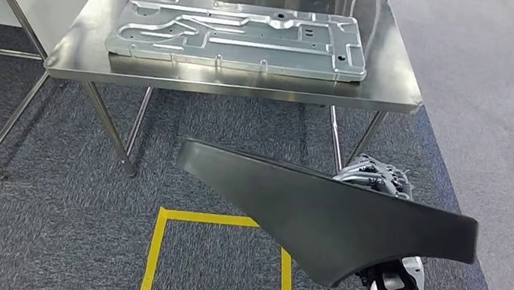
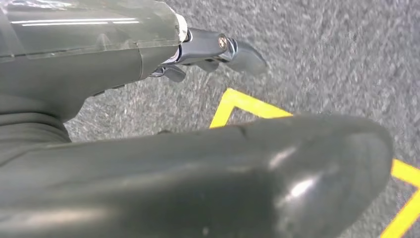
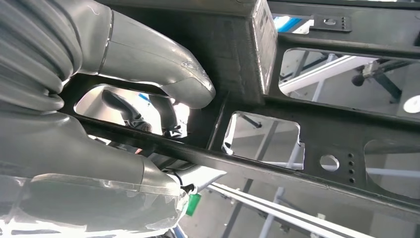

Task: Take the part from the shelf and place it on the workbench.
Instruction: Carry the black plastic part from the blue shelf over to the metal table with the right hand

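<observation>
The black part is already off the shelf — it is held by the right hand, fingers clamped through its frame. The workbench lies at twelve o'clock; placing remains. The left hand is seen empty, fingers loosely extended.

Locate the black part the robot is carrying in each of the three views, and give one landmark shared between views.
Head view: black part spans lower centre to right, held by the right hand, short of the workbench.
Left wrist view: its rounded end fills the lower half.
Right wrist view: its cutout underside, gripped.
Shared landmark: yellow floor tape, head and left wrist views.
</observation>
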